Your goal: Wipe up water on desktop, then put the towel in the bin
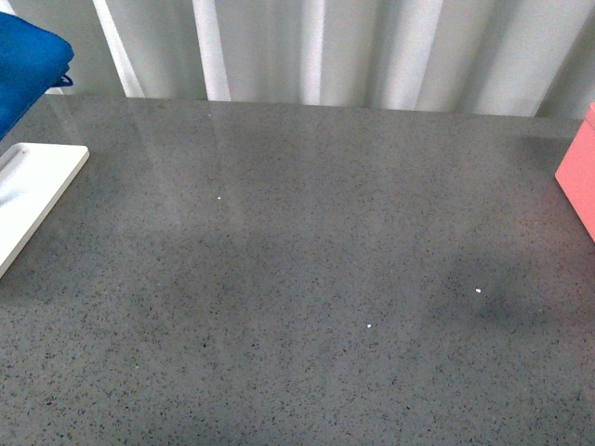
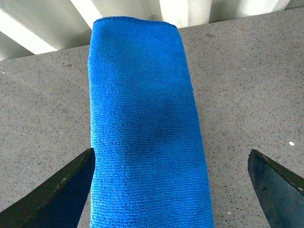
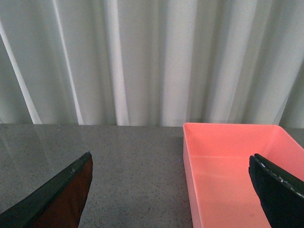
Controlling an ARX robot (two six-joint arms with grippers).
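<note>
The blue towel (image 2: 142, 118) lies folded in a long strip on the grey speckled desktop (image 2: 247, 85). My left gripper (image 2: 171, 190) is open just above it, one finger at the towel's edge, the other well clear of it. In the front view a corner of the towel (image 1: 28, 65) shows at the far left edge, and the desktop (image 1: 316, 269) fills the frame; no arm shows there. My right gripper (image 3: 171, 190) is open and empty, with the pink bin (image 3: 228, 171) ahead of it and to its right. I see no clear puddle, only a few white specks.
A flat white tray (image 1: 33, 190) lies at the left edge of the desktop. The pink bin (image 1: 581, 172) stands at the right edge. White pleated curtains (image 1: 307, 51) hang behind the table's far edge.
</note>
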